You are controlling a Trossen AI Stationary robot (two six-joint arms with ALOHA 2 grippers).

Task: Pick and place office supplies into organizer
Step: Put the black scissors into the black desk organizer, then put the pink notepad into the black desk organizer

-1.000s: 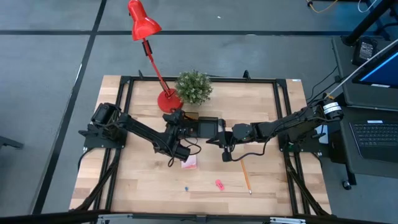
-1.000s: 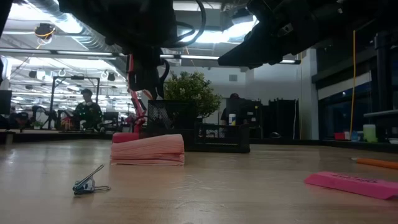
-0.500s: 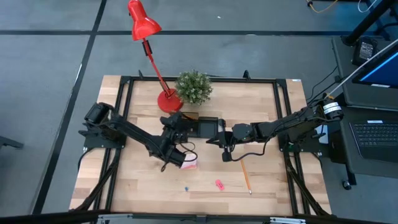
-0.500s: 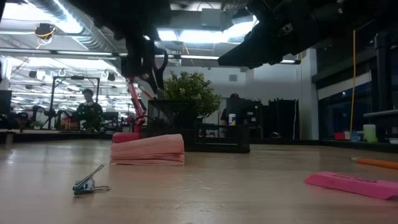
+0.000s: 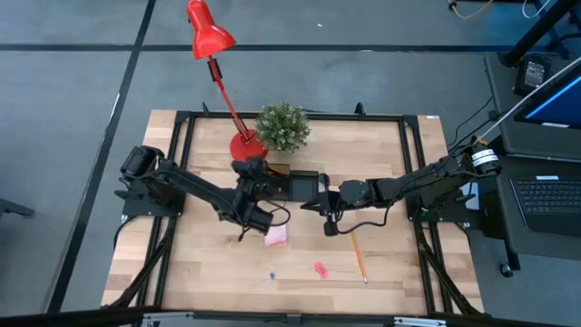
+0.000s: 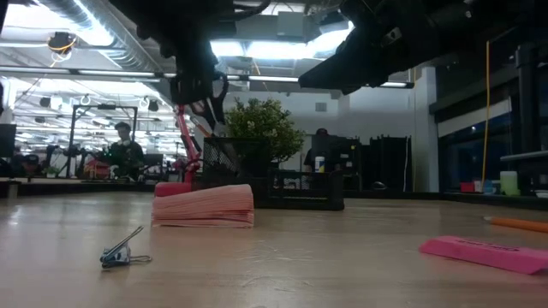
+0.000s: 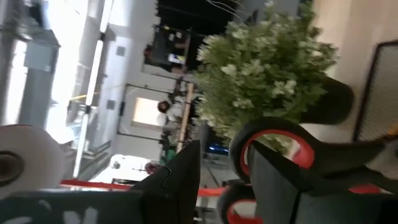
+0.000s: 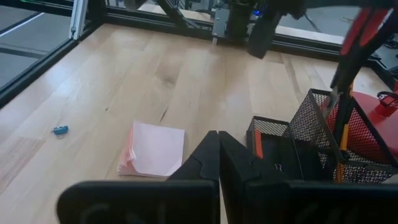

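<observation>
The left gripper (image 5: 247, 193) is part open at the red-handled scissors (image 7: 273, 155), apparently standing in the organizer's mesh cup toward the bench's left edge.

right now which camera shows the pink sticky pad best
The right wrist view: the pink sticky pad shows its whole top face. The low view gives only its edge; the high view shows it small; the left wrist view misses it.

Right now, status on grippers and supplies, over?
Left gripper part open at scissors, blades at organizer mesh cup. Right gripper shut, empty, beside organizer. Sticky pad, pencil loose on table. Nothing blocking.
</observation>
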